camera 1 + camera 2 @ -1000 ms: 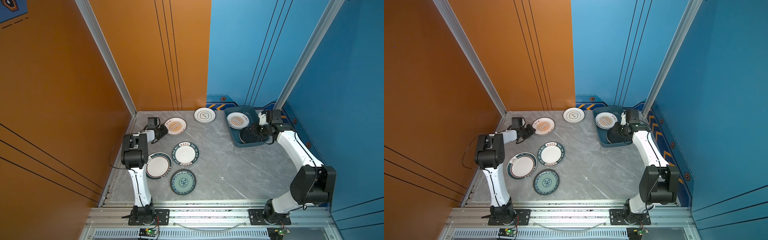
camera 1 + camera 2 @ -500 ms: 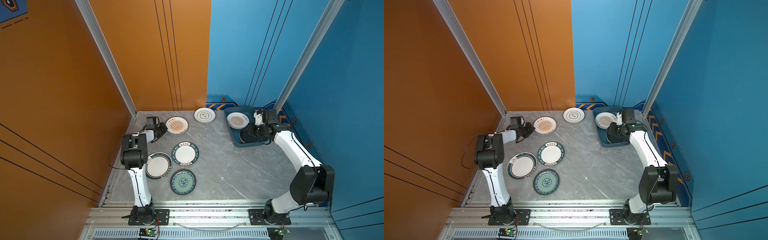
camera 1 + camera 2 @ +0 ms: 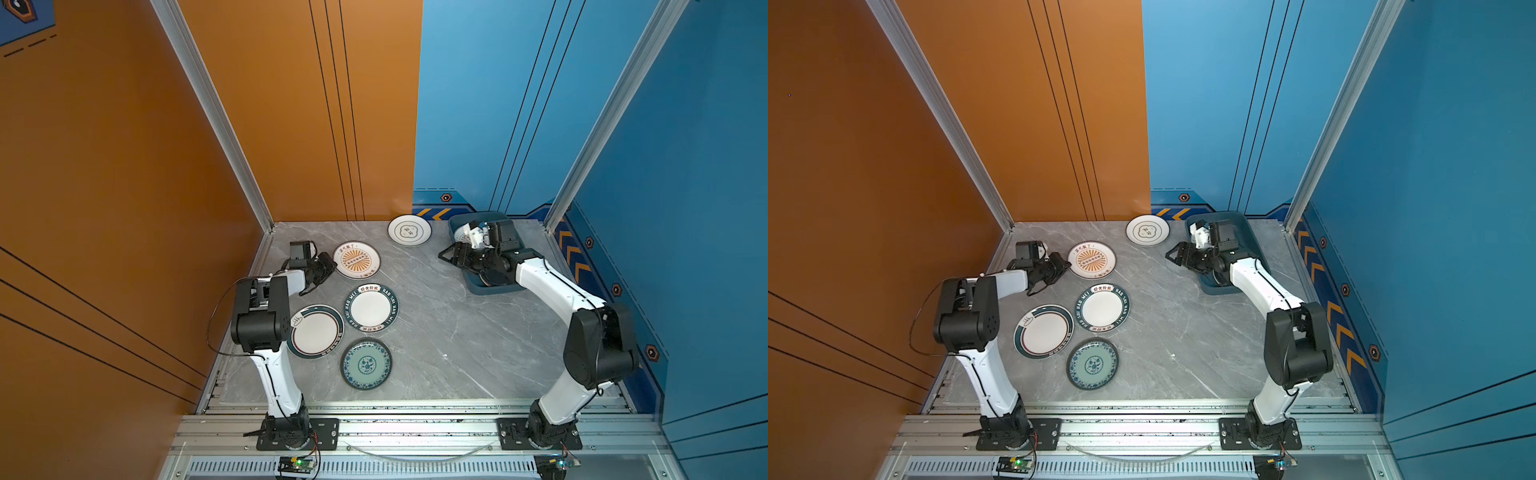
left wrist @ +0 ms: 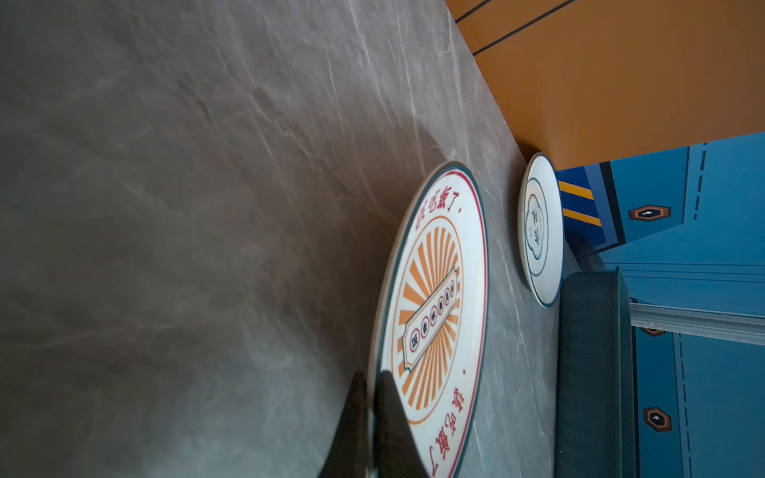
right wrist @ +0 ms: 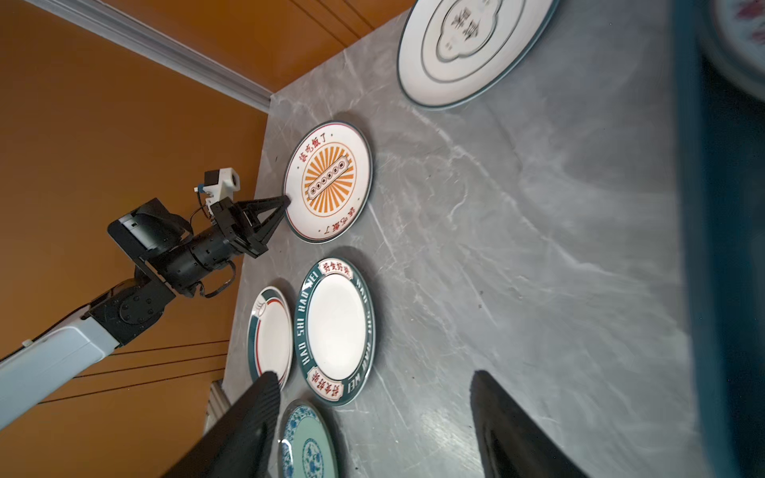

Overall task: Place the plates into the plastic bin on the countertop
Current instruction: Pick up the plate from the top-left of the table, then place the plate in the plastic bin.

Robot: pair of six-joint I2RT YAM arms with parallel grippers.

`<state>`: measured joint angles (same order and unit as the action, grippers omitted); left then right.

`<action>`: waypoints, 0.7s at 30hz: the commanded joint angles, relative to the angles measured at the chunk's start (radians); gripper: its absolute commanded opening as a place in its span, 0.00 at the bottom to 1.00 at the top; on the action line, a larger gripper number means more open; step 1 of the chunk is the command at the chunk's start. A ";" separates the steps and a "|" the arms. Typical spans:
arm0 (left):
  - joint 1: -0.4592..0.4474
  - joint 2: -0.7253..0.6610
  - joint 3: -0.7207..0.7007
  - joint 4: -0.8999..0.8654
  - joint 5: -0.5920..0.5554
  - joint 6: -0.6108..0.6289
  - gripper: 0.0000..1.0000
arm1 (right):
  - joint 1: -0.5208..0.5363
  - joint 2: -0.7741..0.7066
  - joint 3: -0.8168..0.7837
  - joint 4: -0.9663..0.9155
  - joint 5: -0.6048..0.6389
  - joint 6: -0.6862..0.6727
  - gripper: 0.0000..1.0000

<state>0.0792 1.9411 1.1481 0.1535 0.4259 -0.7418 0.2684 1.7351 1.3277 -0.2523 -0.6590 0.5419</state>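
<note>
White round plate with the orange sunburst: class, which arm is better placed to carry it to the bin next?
Right. The left pincer is shut on the rim of the white round sunburst plate, but the right pincer stands open and empty beside the dark teal plastic bin.

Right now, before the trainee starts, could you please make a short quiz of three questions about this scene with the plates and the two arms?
1. Count: how many plates lie on the countertop, outside the plastic bin?
2. True or false: the right gripper is holding a plate.
3. Which plate has its rim pinched by the left gripper?
A. the teal floral plate
B. the sunburst plate
C. the plate with the lettered green rim

Key: 1. Five. 2. False; its jaws stand open and empty. 3. B.
</note>
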 commanded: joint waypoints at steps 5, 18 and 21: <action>-0.008 -0.192 -0.030 -0.025 0.069 -0.004 0.00 | 0.090 0.169 0.144 0.143 -0.035 0.111 0.77; -0.082 -0.404 -0.111 -0.069 0.046 -0.014 0.00 | 0.130 0.380 0.228 0.504 -0.160 0.360 0.85; -0.097 -0.414 -0.111 -0.075 0.035 -0.013 0.00 | 0.136 0.393 0.218 0.563 -0.177 0.397 0.86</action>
<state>-0.0071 1.5597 1.0416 0.0734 0.4610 -0.7502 0.3923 2.1174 1.5272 0.2028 -0.7910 0.8753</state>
